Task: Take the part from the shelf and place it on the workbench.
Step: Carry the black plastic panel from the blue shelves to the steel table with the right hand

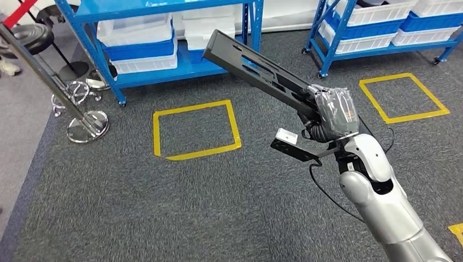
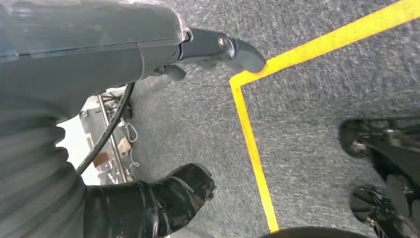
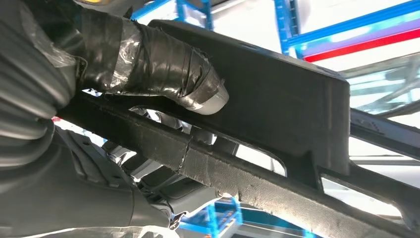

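Observation:
The part (image 1: 256,68) is a long black plastic panel with slots, held slanting up and away over the grey carpet. My right hand (image 1: 334,113), wrapped in clear film, grips it near its lower end, with the silver arm coming in from the lower right. Close up, the taped thumb (image 3: 163,64) presses on the flat face of the part (image 3: 287,104), and the other fingers are hidden behind it. My left hand (image 2: 89,54) hangs above the floor with its fingers apart and nothing in it.
A blue shelf rack with white bins (image 1: 142,33) stands straight ahead, and a second rack (image 1: 377,27) is at the back right. Yellow tape squares (image 1: 195,131) (image 1: 404,98) mark the carpet. A chrome post base (image 1: 87,126) and a stool stand at the left.

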Controlling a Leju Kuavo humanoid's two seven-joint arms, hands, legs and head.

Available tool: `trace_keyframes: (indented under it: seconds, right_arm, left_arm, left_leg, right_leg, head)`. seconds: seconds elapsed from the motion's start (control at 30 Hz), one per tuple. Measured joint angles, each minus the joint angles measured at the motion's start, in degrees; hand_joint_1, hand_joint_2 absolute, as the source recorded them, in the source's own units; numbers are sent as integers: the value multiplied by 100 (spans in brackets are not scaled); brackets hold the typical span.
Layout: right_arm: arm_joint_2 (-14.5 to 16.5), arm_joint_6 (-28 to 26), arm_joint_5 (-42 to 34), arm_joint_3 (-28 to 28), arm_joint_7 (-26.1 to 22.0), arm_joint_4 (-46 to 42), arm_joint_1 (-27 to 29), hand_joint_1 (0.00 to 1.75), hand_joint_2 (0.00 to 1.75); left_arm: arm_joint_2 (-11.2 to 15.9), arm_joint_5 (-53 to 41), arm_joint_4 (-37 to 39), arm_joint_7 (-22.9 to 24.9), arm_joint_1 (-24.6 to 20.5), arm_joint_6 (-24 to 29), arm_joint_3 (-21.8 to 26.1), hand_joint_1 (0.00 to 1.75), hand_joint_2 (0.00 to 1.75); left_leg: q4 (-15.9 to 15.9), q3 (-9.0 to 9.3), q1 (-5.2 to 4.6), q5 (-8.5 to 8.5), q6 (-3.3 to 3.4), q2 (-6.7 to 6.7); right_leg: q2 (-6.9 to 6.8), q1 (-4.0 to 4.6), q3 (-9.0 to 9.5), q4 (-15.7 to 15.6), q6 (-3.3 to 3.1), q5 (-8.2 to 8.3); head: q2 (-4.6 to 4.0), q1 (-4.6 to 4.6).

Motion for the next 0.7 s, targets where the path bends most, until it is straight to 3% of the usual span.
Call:
trace_keyframes:
  seconds: [0.07,0.1,0.13,0.17,0.2,0.27,0.33,0.4,0.47,0.53,0.6,0.63,0.67,0.7]
  right_arm:
    - [0,0,0,-3,1,1,1,175,175]
    - [-1,1,0,-3,0,2,6,175,175]
    - [-2,1,0,-3,0,2,11,175,175]
    - [-4,1,0,-3,0,2,14,175,175]
    - [-12,-2,0,-5,-1,-1,18,175,175]
    - [-73,-34,-1,-31,-3,-26,59,175,175]
    - [-228,-128,-15,-119,-35,-93,219,175,175]
    - [-461,-262,-33,-313,-138,-204,535,175,175]
    - [-731,-425,-40,-626,-303,-342,965,175,175]
    - [-968,-621,-49,-1039,-494,-486,1450,175,175]
    - [-1148,-774,-60,-1484,-684,-625,1970,175,175]
    - [-1229,-801,-83,-1696,-766,-690,2212,175,175]
    - [-1309,-786,-121,-1899,-841,-753,2407,175,175]
    - [-1382,-735,-170,-2098,-903,-816,2543,175,175]
  left_arm:
    - [-1,7,0,0,12,1,-22,0,175]
    - [-1,7,0,0,15,1,-33,0,175]
    - [-1,7,0,0,17,1,-43,0,175]
    - [-1,7,0,0,18,2,-50,0,175]
    - [-1,7,0,0,19,5,-57,0,175]
    - [-2,2,6,7,21,23,-74,0,175]
    - [-27,-19,15,26,10,66,-110,0,175]
    - [-81,-39,17,57,-6,143,-182,0,175]
    - [-170,-59,17,105,-14,241,-287,0,175]
    - [-267,-89,17,153,-9,324,-409,0,175]
    - [-343,-118,8,165,-5,397,-537,0,175]
    - [-380,-135,-15,172,-12,433,-602,0,175]
    - [-412,-150,-52,183,-26,470,-665,0,175]
    - [-440,-160,-98,204,-44,500,-725,0,175]
  left_leg:
    - [767,-340,-4,-378,11,-170]
    - [1072,-480,-10,-471,24,-198]
    - [1194,-536,-18,-454,50,-213]
    - [1078,-478,-32,-325,91,-230]
    - [767,-328,-50,-121,151,-278]
    - [14,28,-80,215,313,-530]
    - [-355,205,-106,294,414,-706]
    - [-485,262,-110,329,430,-639]
    - [-653,330,-81,413,434,-519]
    - [-751,371,-69,455,439,-377]
    - [-746,369,-70,438,444,-238]
    - [-729,367,-69,421,436,-165]
    - [-705,363,-65,399,420,-85]
    - [-672,359,-59,371,396,-3]
  right_leg:
    - [106,34,-39,0,-50,30]
    - [170,56,-57,3,-68,42]
    - [239,80,-70,7,-81,51]
    - [314,103,-73,11,-89,58]
    - [389,125,-70,15,-93,62]
    - [508,146,-71,21,-83,71]
    - [592,107,-104,16,-29,97]
    - [665,70,-124,-20,56,137]
    - [526,88,-169,61,123,65]
    - [256,82,-397,536,184,-233]
    - [137,27,-708,1182,259,-522]
    - [112,-8,-777,1333,297,-544]
    - [82,-43,-735,1266,336,-459]
    - [29,-75,-579,992,374,-298]
  head:
    - [0,-1]
    - [0,0]
    - [0,0]
    - [0,-1]
    - [0,0]
    - [0,3]
    - [0,-4]
    - [0,-14]
    - [0,-4]
    - [0,16]
    - [0,27]
    - [0,26]
    - [0,27]
    - [0,27]
